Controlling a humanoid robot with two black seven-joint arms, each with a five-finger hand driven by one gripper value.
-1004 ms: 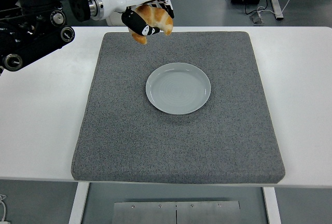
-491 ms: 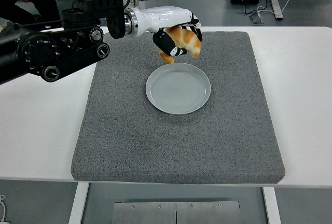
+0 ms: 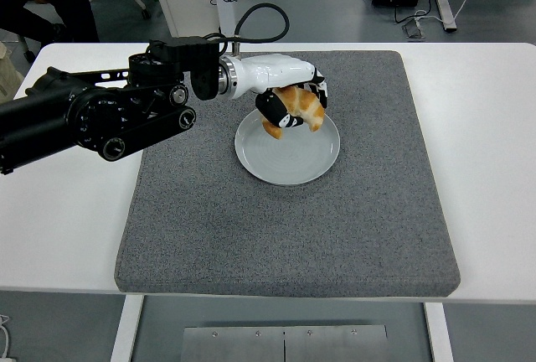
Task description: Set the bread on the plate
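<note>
The left hand (image 3: 289, 104) is reaching in from the left edge and is grasping the croissant (image 3: 298, 109), its fingers curling around the pastry from above. The croissant is hanging over the far part of the pale grey plate (image 3: 289, 157), which is sitting near the middle of the grey mat (image 3: 209, 228). Its long axis is running roughly left to right, tilted, with the lower tip pointing down at the plate's far-left area. Whether that tip is touching the plate cannot be told. The plate is lying directly beneath the hand, so the coming move is probably a short drop and release.
</note>
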